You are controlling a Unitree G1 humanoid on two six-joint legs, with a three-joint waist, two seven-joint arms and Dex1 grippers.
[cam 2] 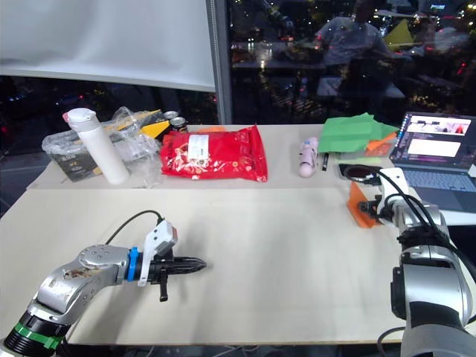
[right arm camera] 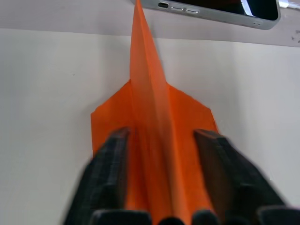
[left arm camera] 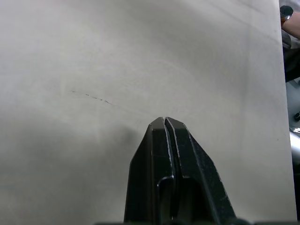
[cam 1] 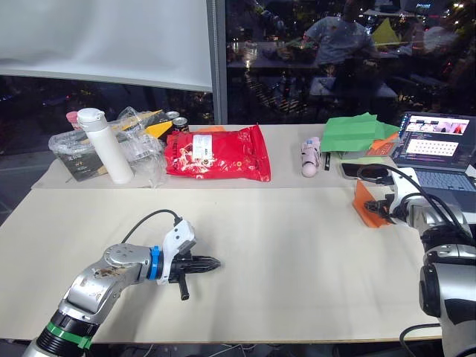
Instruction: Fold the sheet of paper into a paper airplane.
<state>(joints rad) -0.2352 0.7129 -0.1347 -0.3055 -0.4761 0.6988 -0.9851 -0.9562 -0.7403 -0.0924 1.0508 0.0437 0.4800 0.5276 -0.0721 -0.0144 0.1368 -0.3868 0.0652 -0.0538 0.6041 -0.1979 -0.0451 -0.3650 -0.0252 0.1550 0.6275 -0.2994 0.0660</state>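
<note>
1. I have the orange, pointed, folded paper airplane [right arm camera: 154, 117] sitting between the two black fingers of my right tool [right arm camera: 161, 140]; its raised centre crease runs straight out ahead of the tool, with a flat wing on either side.
2. The right tool is spread, one finger over each wing, and I cannot tell whether the pads actually touch the paper.
3. From the head camera the airplane [cam 1: 367, 204] lies on the pale tabletop [cam 1: 297, 245] near its right edge, just in front of the right tool.
4. Just beyond the airplane's nose lies a dark smartphone with a silver edge [right arm camera: 211, 10], and past that, further to the right, stands an open laptop with a lit screen [cam 1: 435, 141].
5. A green folded paper [cam 1: 357, 132] rests near the laptop, well ahead of the right tool.
6. My left tool [cam 1: 207, 262] is well apart from all this, over bare tabletop on the near left, its fingers pressed together and pinching nothing.
7. Far ahead of the left tool, along the back of the tabletop, I see a red plastic snack bag [cam 1: 217, 152], a white lidded bottle [cam 1: 104, 145] and a clear crumpled plastic bag [cam 1: 137, 149].
</note>
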